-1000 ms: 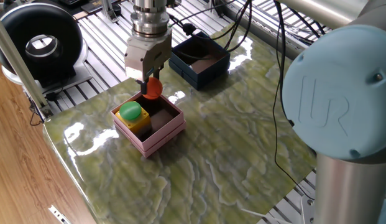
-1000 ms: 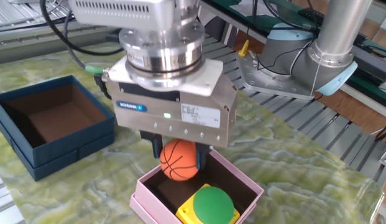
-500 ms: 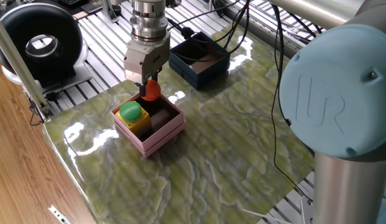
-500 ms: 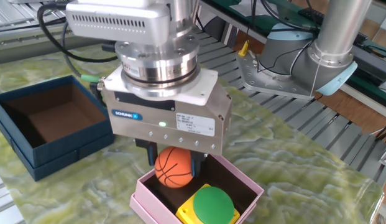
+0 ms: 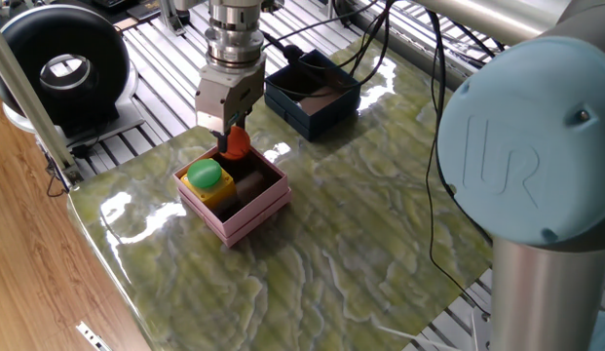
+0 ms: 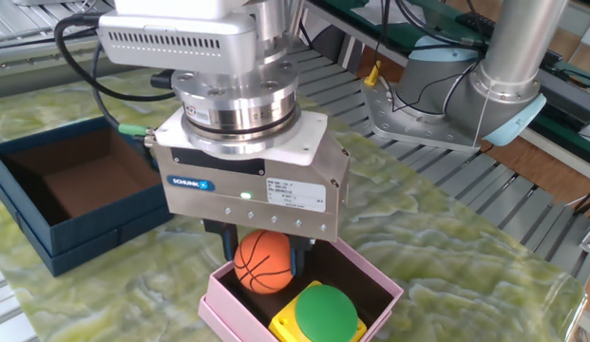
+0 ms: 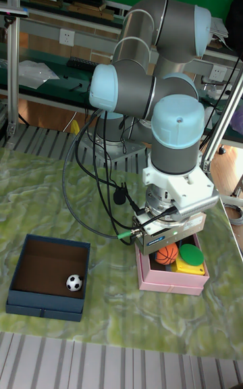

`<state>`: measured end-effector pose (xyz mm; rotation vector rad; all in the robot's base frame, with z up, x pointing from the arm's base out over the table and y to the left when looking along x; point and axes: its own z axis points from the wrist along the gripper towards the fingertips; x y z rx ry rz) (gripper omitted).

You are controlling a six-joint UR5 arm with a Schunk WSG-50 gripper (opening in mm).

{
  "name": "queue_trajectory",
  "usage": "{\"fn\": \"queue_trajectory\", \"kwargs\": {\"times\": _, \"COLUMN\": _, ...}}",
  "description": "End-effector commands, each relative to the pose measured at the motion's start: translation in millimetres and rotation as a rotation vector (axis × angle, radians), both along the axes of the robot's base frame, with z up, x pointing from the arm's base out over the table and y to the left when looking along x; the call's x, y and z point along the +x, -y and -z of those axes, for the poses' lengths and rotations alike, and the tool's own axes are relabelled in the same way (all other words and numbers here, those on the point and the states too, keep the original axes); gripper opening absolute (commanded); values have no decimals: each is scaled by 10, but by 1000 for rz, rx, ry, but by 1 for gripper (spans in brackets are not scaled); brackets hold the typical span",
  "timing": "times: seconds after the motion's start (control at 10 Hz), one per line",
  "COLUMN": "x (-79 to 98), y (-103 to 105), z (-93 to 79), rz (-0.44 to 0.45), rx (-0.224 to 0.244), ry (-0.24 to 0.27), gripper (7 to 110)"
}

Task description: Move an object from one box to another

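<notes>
A small orange basketball is held between the fingers of my gripper, which is shut on it. The ball hangs at the back corner of the pale-pink box, about level with the rim. In one fixed view the ball and gripper are at the far side of the pink box. The navy-blue box stands apart behind it, also seen as the navy box at the left. The tall view shows the ball over the pink box, with the navy box to its left.
A yellow block with a green round top fills the near half of the pink box. A small black-and-white soccer ball lies in the navy box. A black round device stands off the table's left, and cables trail across the back.
The gripper has come down a little with the basketball, bringing it lower toward the pink box's inside. The boxes and the yellow block have not moved.
</notes>
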<state>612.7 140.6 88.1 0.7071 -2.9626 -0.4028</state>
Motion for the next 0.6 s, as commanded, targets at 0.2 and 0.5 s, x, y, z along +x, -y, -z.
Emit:
{"fn": "queue_trajectory", "kwargs": {"times": 0.2, "x": -30, "y": -57, "z": -39, "rz": -8, "rx": 31, "ry": -12, "gripper": 66}}
{"fn": "queue_trajectory", "kwargs": {"times": 0.5, "x": -35, "y": -61, "z": -43, "rz": -10, "rx": 33, "ry": -13, "gripper": 66}}
